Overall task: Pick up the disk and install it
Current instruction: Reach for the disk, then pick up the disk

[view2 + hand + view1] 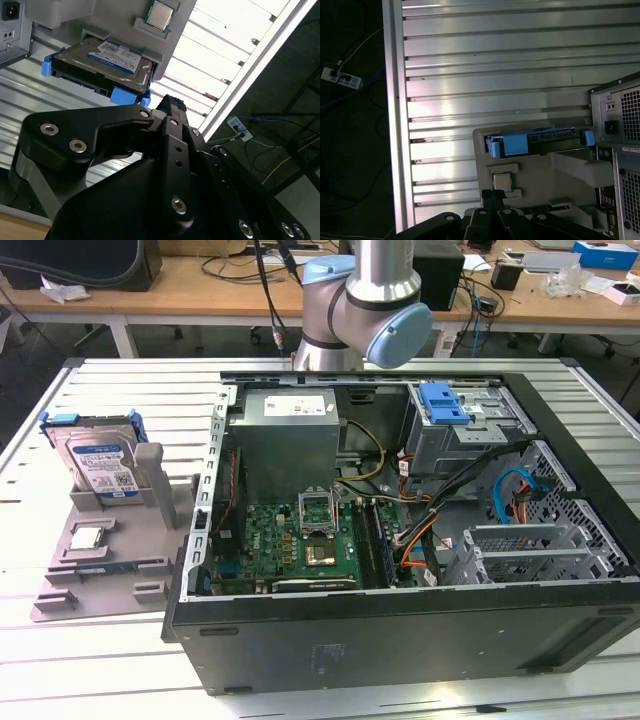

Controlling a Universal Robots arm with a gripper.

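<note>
I read the hand as closed, empty, well clear of the disk. The disk stands on edge in the grey fixture on the worktop, beside the open PC case.

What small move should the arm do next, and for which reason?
Probably bring the gripper closer to the disk. The disk rests tilted in its grey holder, outside the computer case. In both wrist views the gripper is apart from it, so the pick-up is not yet done.
</note>
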